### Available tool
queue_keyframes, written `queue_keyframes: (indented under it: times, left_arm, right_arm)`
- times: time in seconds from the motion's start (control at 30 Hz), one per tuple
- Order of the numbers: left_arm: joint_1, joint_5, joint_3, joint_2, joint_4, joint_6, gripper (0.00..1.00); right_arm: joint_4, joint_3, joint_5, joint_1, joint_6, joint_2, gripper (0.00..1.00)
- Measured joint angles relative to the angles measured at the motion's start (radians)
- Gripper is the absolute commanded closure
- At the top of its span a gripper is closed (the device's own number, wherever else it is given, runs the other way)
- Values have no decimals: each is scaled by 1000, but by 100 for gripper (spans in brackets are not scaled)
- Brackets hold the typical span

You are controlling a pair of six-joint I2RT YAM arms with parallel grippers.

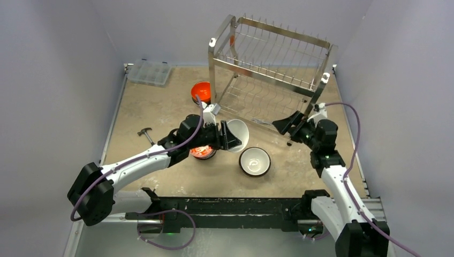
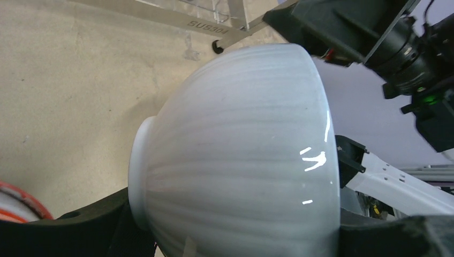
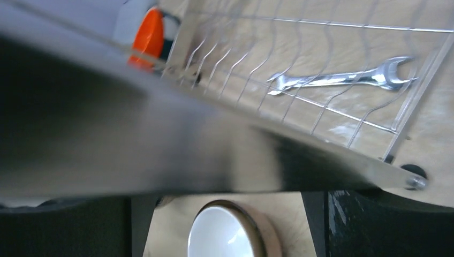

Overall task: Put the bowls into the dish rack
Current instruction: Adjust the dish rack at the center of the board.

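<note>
No bowl is in the rack [image 1: 267,53] yet; it stands bare at the worktop's back right. The left gripper [image 1: 227,137] is clamped on a white bowl [image 1: 238,135], which is tipped on its side mid-worktop, just short of the rack's near rail. The right gripper [image 1: 284,124] hangs at that rail, jaws wide apart. Three more wait: an orange bowl [image 1: 202,90] by the rack's left leg, a red bowl [image 1: 202,153] under the left arm, and a dark bowl [image 1: 255,161] nearer the front edge. So the loading has barely begun.

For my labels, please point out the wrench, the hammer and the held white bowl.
wrench [image 3: 342,80]: right wrist view, its shaft.
hammer [image 1: 147,137]: top view, its handle.
white bowl [image 2: 241,155]: left wrist view, outer wall.
</note>
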Motion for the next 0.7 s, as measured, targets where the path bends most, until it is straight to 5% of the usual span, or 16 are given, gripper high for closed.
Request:
queue_keyframes:
  times: [0.4,0.7]
  left_arm:
    - [-138,38,31,187,117,-9,71]
    - [-151,14,44,194,130,-10,71]
  right_arm:
    - [171,-142,-299,154,58,-85,6]
    - [97,-133,-124,163,28,-138,9]
